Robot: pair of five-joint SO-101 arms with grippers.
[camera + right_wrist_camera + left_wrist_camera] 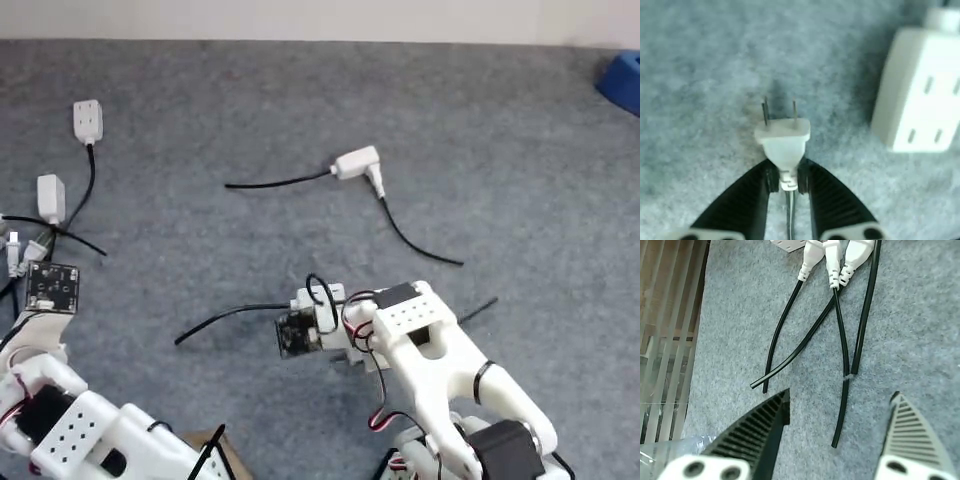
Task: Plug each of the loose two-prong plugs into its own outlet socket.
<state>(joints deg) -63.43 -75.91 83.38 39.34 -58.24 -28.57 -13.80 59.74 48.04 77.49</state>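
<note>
My right gripper pinches a smooth white plastic two-prong plug over nubby grey carpet; my left gripper gapes.

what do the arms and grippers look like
The left arm and right arm are white, with dotted hole patterns, black bands, and red and black wires; a black camera board sits by each wrist. The left gripper has one black and one grey ribbed finger; the right gripper has black ribbed fingers.
</note>
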